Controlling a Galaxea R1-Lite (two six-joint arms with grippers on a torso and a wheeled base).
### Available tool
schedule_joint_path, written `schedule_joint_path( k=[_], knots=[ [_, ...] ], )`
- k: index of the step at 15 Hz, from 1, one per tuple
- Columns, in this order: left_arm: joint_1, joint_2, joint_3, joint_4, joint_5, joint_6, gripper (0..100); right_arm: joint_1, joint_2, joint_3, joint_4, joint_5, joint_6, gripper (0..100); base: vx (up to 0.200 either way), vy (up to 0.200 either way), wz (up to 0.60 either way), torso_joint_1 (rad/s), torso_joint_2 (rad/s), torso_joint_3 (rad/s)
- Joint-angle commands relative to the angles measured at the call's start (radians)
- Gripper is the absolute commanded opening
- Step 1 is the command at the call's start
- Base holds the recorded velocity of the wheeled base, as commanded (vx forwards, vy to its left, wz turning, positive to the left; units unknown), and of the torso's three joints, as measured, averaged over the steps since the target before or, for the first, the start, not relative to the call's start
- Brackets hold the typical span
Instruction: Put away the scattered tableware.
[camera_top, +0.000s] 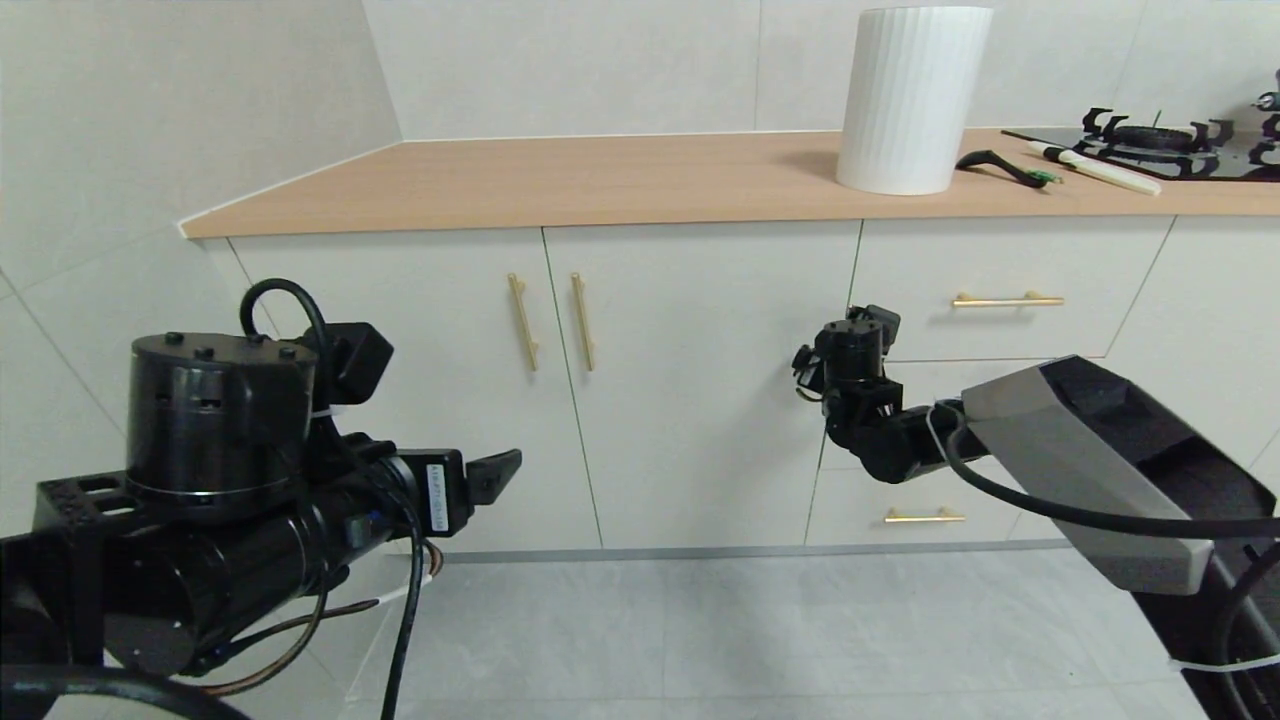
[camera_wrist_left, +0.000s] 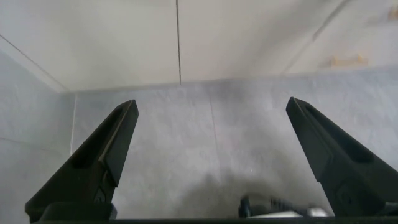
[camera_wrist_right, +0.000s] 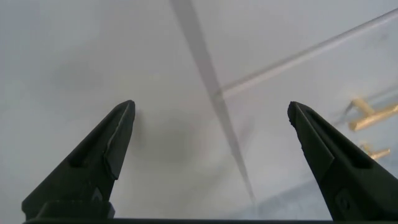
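On the wooden countertop, at the back right, lie a black-handled utensil with a green end and a long cream-coloured utensil. They rest between a tall white ribbed container and the stove. My left gripper is low at the left, open and empty, over the grey floor tiles. My right gripper is open and empty too, held close in front of the white cabinet fronts, well below the countertop. Both grippers are far from the utensils.
A black gas hob sits at the counter's far right. Below are cabinet doors with gold handles and drawers with gold pulls. Tiled walls close the left side and the back. The grey floor lies open before the cabinets.
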Motion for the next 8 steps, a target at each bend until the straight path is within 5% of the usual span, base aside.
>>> schedule_joint_path(
  k=[1,6,8],
  knots=[
    [0.040,-0.045,0.002,-0.020,0.029,0.002,100,0.040,-0.321,0.311,-0.042,0.029,0.001,100,0.000,0.000,0.00,0.000,0.00,0.000],
    [0.042,-0.301,0.108,-0.015,0.051,0.009,100,0.061,-0.925,0.857,-0.060,0.042,-0.077,100,0.000,0.000,0.00,0.000,0.00,0.000],
    [0.082,-0.458,0.183,-0.009,0.051,0.107,100,0.061,-1.223,1.061,-0.059,0.042,-0.156,100,0.000,0.000,0.00,0.000,0.00,0.000]
  ],
)
